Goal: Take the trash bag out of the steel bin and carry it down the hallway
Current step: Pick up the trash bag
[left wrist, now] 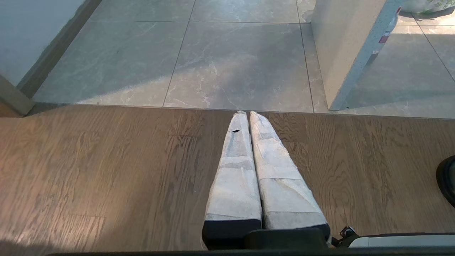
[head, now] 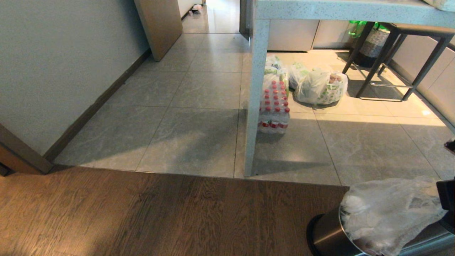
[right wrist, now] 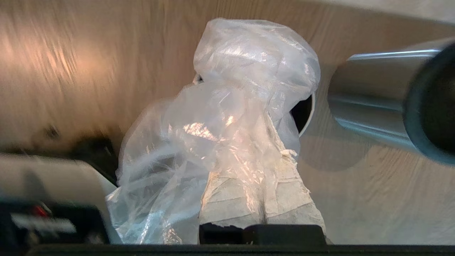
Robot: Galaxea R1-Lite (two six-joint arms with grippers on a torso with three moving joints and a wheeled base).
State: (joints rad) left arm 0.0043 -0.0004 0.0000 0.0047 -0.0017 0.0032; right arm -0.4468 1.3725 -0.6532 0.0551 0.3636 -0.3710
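Observation:
The steel bin (head: 328,236) stands on the wood floor at the lower right of the head view. The clear, wrinkly trash bag (head: 387,209) bulges up out of it, greyish-white rubbish showing through. A dark part of my right arm (head: 448,197) shows at the right edge beside the bag. In the right wrist view my right gripper (right wrist: 250,142) is shut on the trash bag (right wrist: 249,71), whose film drapes over the taped fingers (right wrist: 231,199). The steel bin (right wrist: 369,103) shows close beside it. My left gripper (left wrist: 247,113) is shut and empty over the wood floor. The hallway (head: 217,17) opens far ahead.
A speckled counter leg (head: 254,96) stands mid-floor with a pack of red-capped bottles (head: 273,110) beside it. White bags with green print (head: 320,87), a dark stool (head: 398,60) and a woven basket (head: 375,41) are at the back right. A wall (head: 53,71) runs along the left.

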